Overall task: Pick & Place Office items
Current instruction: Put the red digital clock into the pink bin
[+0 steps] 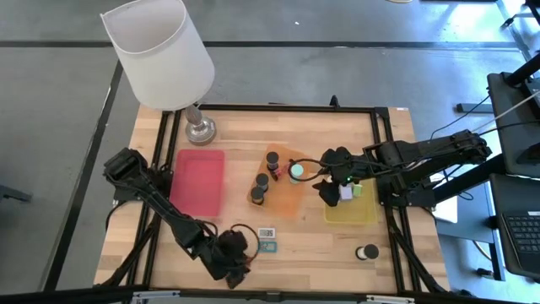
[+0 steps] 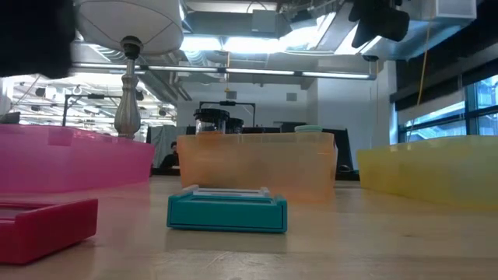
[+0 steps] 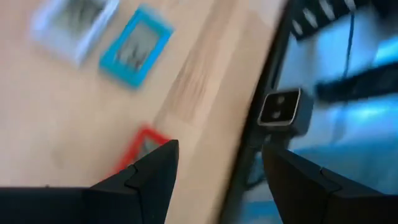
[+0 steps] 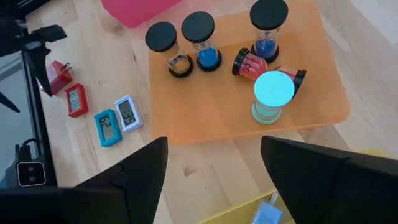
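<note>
three small clocks [image 4: 102, 115] close beside table's front rail [image 4: 34, 93], left gripper [image 3: 214, 168] above

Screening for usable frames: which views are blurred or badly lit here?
Left wrist view: motion-smeared, the teal timer and red timer soft. Low view: ceiling lights glare, trays backlit. High and right wrist views: sharp and evenly lit, the orange tray crisp.

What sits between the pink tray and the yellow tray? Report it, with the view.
The orange tray, holding black-capped timers and a teal-capped one, lies between the pink tray and the yellow tray; the high view shows it.
</note>
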You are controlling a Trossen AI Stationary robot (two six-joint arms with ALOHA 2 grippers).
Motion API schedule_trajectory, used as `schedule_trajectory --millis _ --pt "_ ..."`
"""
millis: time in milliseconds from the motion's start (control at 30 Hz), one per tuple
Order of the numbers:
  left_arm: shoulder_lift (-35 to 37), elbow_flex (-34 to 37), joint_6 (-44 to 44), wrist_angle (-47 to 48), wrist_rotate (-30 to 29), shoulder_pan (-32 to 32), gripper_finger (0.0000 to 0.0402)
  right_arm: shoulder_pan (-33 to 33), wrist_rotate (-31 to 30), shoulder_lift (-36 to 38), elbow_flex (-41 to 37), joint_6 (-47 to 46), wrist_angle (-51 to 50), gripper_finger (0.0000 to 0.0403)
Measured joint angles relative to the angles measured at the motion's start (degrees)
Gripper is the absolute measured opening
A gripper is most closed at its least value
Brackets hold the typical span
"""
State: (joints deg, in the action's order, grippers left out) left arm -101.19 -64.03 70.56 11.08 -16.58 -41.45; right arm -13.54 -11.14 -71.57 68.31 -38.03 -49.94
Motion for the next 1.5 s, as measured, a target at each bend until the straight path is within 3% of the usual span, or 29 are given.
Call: schedule_trajectory --millis 167,367,800,1000,1300,1500 --pt "0.0 0.0 -31.91 0.64 -0.93 -0.46 0.0228 0.0 0.0 0.0 0.0 0.12 0.01 0.0261" --pt "-2.0 0.0 -44.46 2.67 0.17 -0.13 0.0228 0.0 0.0 -0.02 0.0 0.11 -0.01 0.0261" --pt "-9.23 0.0 -45.28 2.57 -0.6 0.37 0.0228 0.0 0.0 -0.02 0.0 0.02 0.0 0.0261" --pt "-10.86 -0.22 -46.68 2.31 1.89 0.33 0.0226 0.0 0.0 -0.02 0.0 -0.1 0.01 0.0261" --pt "-10.55 -0.14 -45.77 2.48 1.44 0.33 0.0143 -0.02 -0.26 -0.02 0.0 -0.14 0.01 0.0261" --pt "-6.78 0.34 -40.82 3.77 1.16 1.28 0.0143 -0.02 -0.46 -0.04 0.0 -0.28 0.06 0.0261"
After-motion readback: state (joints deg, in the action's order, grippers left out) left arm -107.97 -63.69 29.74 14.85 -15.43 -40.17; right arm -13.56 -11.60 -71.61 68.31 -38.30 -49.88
